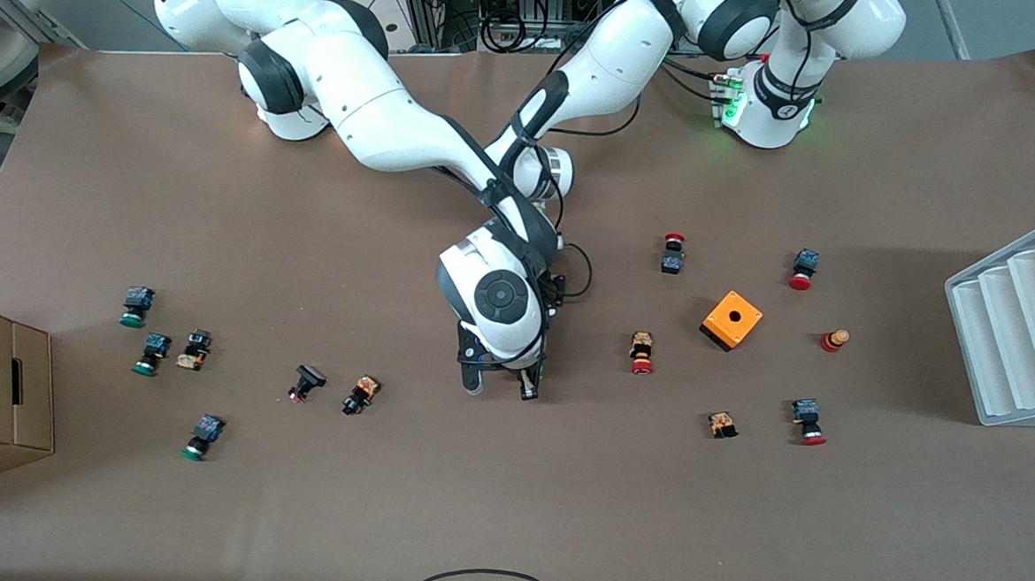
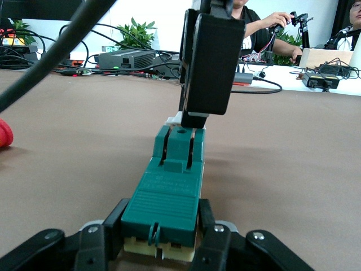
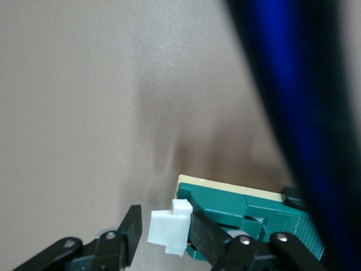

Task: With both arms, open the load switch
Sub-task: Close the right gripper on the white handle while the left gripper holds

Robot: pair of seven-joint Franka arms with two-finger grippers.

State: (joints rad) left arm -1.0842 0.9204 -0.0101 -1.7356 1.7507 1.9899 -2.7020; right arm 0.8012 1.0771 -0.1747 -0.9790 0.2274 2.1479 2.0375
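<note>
Left tool (image 2: 161, 240): you had its two black fingers closed tight on the near end of the load switch (image 2: 169, 192), one finger (image 2: 104, 237) pressed against each side of the green block. Your left arm's tool was hidden beneath the right arm's wrist in the front view, low over the middle of the table (image 1: 506, 502).

Right tool (image 3: 163, 240): you had it down over the load switch's other end, fingers partly spread and set to either side of the white tab (image 3: 169, 228). One finger (image 3: 206, 240) lay against the green body beside the tab; whether either finger actually gripped the tab could not be told. In the front view its fingertips (image 1: 502, 385) pointed down at the table.

Load switch: it was held up off the brown table at mid-table, between the two tools, with its cream underside showing at the held end. An orange box (image 1: 731, 320) stood well apart, toward the left arm's end of the table.
</note>
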